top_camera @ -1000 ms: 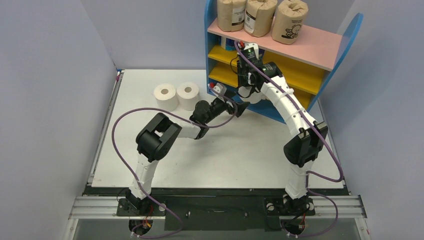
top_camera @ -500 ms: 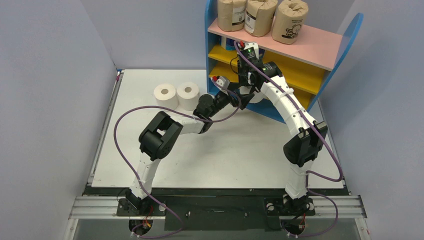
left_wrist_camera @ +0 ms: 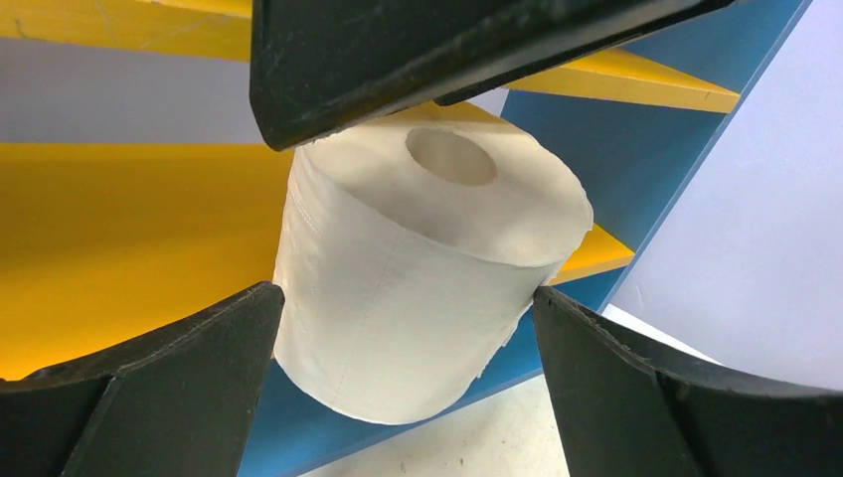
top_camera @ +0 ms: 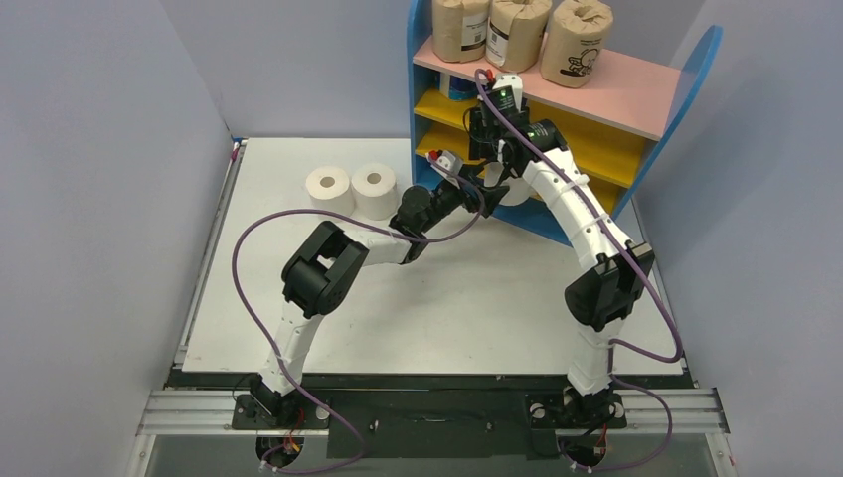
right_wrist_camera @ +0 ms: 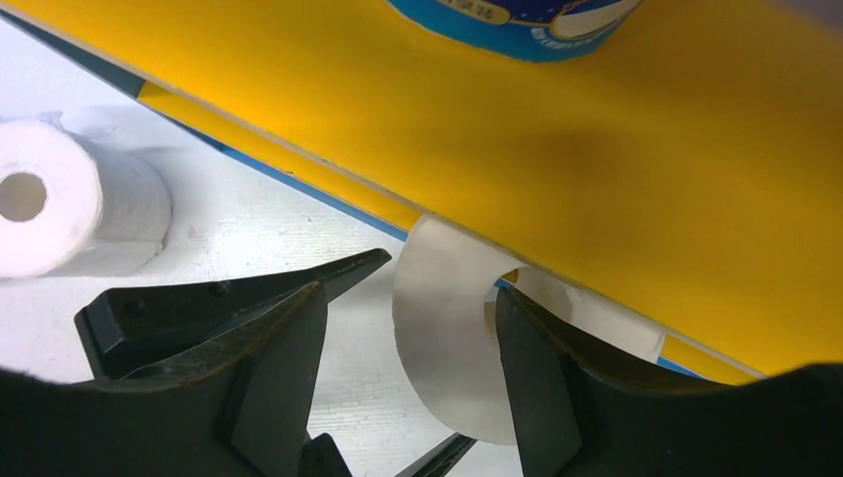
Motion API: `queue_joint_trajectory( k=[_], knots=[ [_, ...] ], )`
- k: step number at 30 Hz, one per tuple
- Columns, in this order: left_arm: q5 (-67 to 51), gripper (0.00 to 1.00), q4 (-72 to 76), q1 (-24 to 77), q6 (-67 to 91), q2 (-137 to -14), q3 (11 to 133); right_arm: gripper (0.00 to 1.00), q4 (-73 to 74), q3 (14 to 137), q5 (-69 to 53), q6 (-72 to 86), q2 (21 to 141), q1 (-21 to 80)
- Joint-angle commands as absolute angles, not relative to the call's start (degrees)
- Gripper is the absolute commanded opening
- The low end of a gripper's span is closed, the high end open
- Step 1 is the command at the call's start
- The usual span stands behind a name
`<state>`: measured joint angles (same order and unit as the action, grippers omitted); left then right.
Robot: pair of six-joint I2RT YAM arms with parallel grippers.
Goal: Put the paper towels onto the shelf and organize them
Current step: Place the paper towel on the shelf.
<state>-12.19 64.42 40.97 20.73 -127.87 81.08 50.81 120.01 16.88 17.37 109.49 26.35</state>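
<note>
Risk of a tumble: white roll (left_wrist_camera: 418,288) leans half off the shelf's (top_camera: 587,149) bottom yellow board. Right jaws part-open above it, left jaws gaping either side, neither gripping, so it could slide off.

Three brown-wrapped rolls (top_camera: 517,38) upright on the shelf (top_camera: 636,94), pink top board. Plain white roll (left_wrist_camera: 418,288) tilted, apparently overhanging lowest board's front edge. Two white rolls (top_camera: 333,194) upright, side by side, left of shelf.

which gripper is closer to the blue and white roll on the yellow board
Right. The right gripper is just in front of the yellow board holding the blue-and-white roll. The left gripper is lower, straddling the plain white roll.
</note>
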Motion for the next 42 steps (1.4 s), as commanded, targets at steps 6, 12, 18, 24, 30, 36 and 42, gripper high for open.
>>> queue_joint_trajectory(
  k=[6,12,18,24,30,36,42],
  knots=[
    [-10.3,0.96,63.9,41.1,19.7,-128.8,85.4,0.61,45.4,118.2,16.6,19.7,100.0,26.3],
    [-9.6,0.96,62.2,41.0,18.8,-129.4,87.4,0.62,37.6,104.1,17.7,21.0,86.8,26.3],
    [-8.0,0.96,60.5,41.1,17.2,-130.2,89.3,0.61,25.3,82.9,18.7,22.4,70.9,26.4],
    [-5.4,0.96,58.2,41.0,16.0,-131.1,91.8,0.6,12.7,62.5,18.7,24.4,57.9,26.6],
    [-3.1,0.96,56.2,40.8,15.5,-132.1,93.8,0.6,1.9,45.4,16.4,30.5,49.0,26.7],
    [-1.6,0.96,54.9,40.4,15.9,-133.2,95.1,0.6,-8.1,34.2,16.4,32.3,41.3,26.8],
    [-0.6,0.96,52.2,39.8,16.0,-134.9,97.8,0.6,-9.0,29.6,16.7,31.5,37.8,26.7]
  ],
)
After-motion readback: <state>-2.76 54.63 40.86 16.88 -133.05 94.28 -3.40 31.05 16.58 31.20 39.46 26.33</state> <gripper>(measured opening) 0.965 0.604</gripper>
